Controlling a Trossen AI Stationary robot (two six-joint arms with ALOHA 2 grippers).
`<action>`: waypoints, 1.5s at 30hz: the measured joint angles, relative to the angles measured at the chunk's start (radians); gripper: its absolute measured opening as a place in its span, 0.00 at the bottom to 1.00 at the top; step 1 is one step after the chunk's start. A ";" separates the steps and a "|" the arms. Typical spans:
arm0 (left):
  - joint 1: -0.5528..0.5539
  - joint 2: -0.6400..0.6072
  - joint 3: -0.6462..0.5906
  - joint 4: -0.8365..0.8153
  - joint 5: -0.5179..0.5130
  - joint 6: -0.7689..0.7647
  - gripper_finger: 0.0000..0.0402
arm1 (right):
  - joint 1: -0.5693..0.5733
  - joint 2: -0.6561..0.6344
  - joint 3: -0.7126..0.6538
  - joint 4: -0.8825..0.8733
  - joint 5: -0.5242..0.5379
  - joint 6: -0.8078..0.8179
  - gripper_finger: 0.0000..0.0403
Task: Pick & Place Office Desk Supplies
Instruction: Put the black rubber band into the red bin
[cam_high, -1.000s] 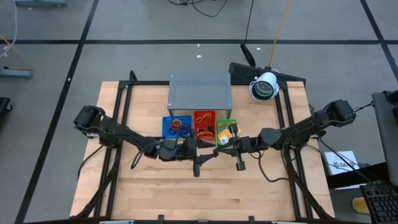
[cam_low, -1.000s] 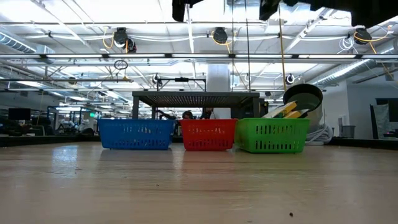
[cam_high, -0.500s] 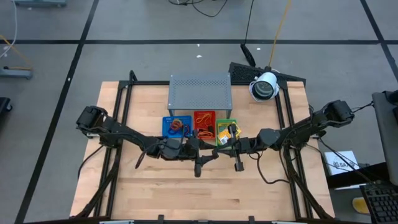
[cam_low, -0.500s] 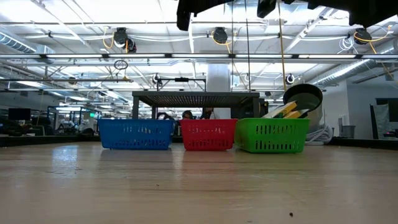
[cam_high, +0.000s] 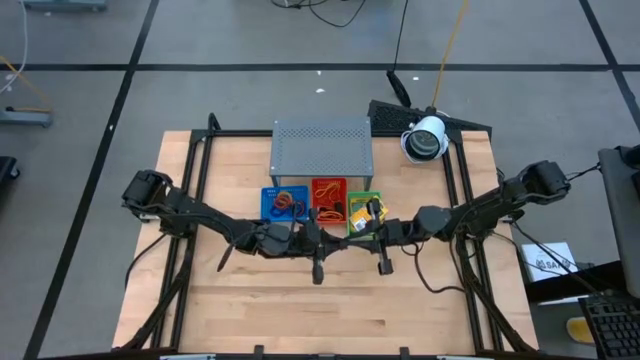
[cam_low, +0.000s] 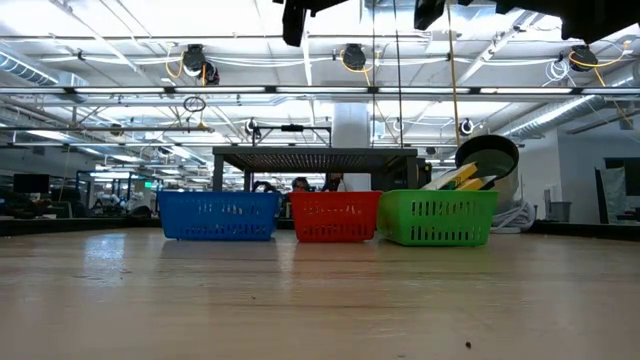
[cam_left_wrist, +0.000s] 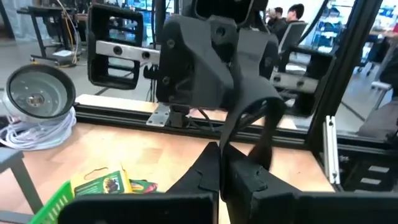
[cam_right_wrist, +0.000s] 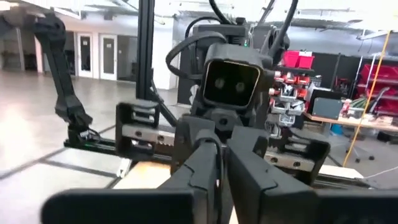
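While both arms stretch inward from the table's side edges, they meet near the middle of the high view, just below the row of three trays. At mid-left of that frame the left arm runs toward centre, and the left gripper (cam_high: 318, 238) sits just below the gap between the blue and red trays; in the left wrist view its fingers (cam_left_wrist: 239, 177) lie pressed together with a thin black strap between them. Above it, at upper centre, stands the grey perforated shelf (cam_high: 321, 145). Directly below the shelf, the blue tray (cam_high: 266, 207) holds orange rubber bands and small rings (cam_high: 284, 203), the red tray (cam_high: 328, 184) beside it holds more thin bands (cam_high: 327, 208), and the green tray (cam_high: 358, 193) holds yellow-and-green packets (cam_high: 366, 211), which in the low view poke above its rim at centre-right. Just right of centre, the right gripper (cam_high: 366, 235) faces the left one at the lower edge of the green tray; the right wrist view shows its fingers (cam_right_wrist: 205, 163) nearly meeting, only a thin slit between them, still holding the strap. At upper right of the table a white round lamp (cam_high: 425, 139) rests beside the shelf. Bare wooden table (cam_high: 330, 310) fills the lower part of the high view.
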 joint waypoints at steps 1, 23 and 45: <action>0.000 0.000 0.000 -0.001 0.000 0.011 0.02 | 0.000 -0.001 0.000 0.002 0.000 0.012 0.08; 0.004 -0.163 0.000 -0.383 -0.400 0.051 0.01 | -0.006 -0.163 0.000 -0.221 0.082 0.045 0.29; 0.301 -0.163 0.000 -0.506 0.123 -0.223 0.30 | -0.005 -0.201 0.000 -0.307 0.086 0.045 0.26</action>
